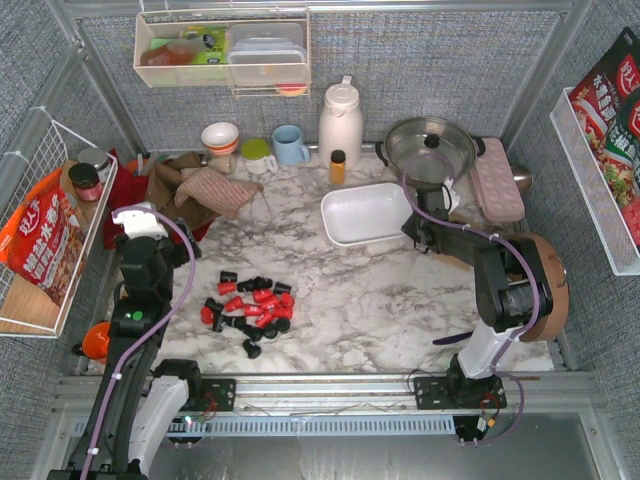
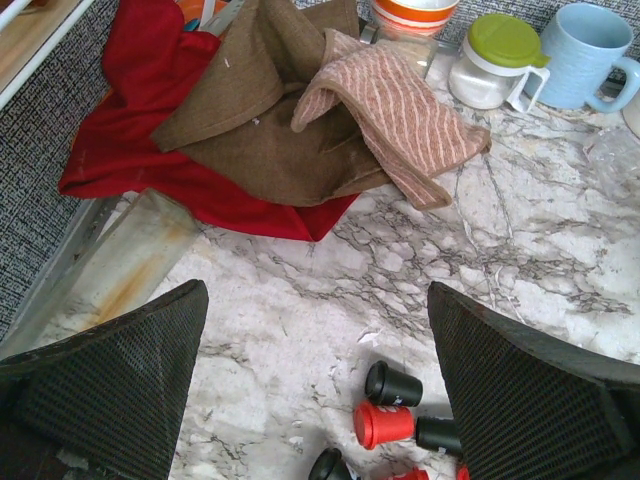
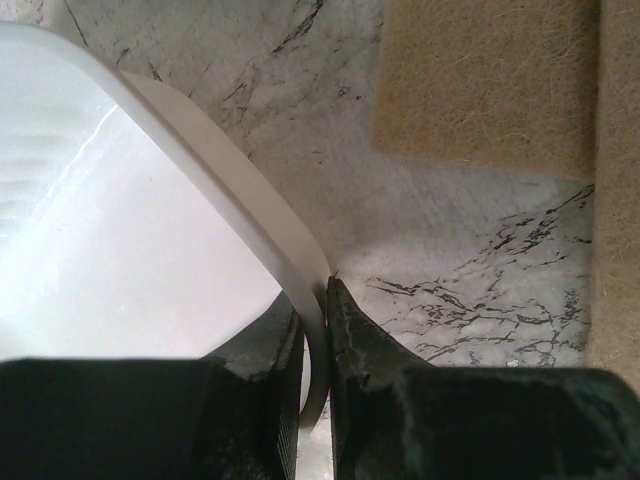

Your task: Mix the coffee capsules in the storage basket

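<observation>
Print shows at only two spots, both in the overhead view. There are white Chinese characters on the red-orange plastic snack bag [image 1: 40, 245] in the left white wire rack [image 1: 60, 135], and on the red printed packets [image 1: 612, 105] in the right white wall rack [image 1: 590, 195]. We can't read either one: too small.

grey woven fabric walls [image 1: 430, 70] enclose a white marble-patterned table [image 1: 370, 290] under even light.

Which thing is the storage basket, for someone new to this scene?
Start at the lidded steel pot at the back of the marble table. Just in front lies the storage basket: shallow, white, rectangular, empty. Unlike the pink moulded tray nearby, its rim is pinched by the right hand.
</observation>
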Action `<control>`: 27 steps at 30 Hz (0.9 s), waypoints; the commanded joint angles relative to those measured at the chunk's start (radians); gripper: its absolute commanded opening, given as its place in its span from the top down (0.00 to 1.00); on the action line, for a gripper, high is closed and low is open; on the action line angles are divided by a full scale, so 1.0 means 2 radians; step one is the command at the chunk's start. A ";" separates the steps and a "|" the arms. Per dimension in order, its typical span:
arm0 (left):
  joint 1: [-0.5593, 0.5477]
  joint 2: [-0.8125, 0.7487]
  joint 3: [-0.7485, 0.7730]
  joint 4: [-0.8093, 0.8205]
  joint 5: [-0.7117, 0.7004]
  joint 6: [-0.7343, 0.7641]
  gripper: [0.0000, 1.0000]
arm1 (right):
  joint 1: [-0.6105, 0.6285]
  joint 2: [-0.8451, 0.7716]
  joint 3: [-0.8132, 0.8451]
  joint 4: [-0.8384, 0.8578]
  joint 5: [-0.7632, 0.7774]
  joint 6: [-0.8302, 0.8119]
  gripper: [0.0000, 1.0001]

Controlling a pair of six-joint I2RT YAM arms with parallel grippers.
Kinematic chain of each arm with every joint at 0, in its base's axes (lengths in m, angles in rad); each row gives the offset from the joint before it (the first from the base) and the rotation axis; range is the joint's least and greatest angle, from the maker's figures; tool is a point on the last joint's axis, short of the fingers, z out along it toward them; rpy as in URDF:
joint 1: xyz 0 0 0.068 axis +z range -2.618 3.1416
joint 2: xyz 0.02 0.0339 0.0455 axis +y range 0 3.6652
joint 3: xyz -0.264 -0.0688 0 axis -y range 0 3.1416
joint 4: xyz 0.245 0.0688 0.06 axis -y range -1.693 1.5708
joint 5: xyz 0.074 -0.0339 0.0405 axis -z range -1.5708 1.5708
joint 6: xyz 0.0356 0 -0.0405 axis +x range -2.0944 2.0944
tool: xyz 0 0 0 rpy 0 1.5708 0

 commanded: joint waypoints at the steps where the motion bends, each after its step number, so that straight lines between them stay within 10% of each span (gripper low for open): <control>1: -0.001 0.002 -0.001 0.014 0.000 0.000 0.01 | 0.000 0.000 -0.001 0.011 0.015 0.038 1.00; 27: -0.001 0.002 -0.001 0.014 -0.001 0.001 0.01 | 0.015 -0.050 -0.040 0.017 0.030 0.080 0.58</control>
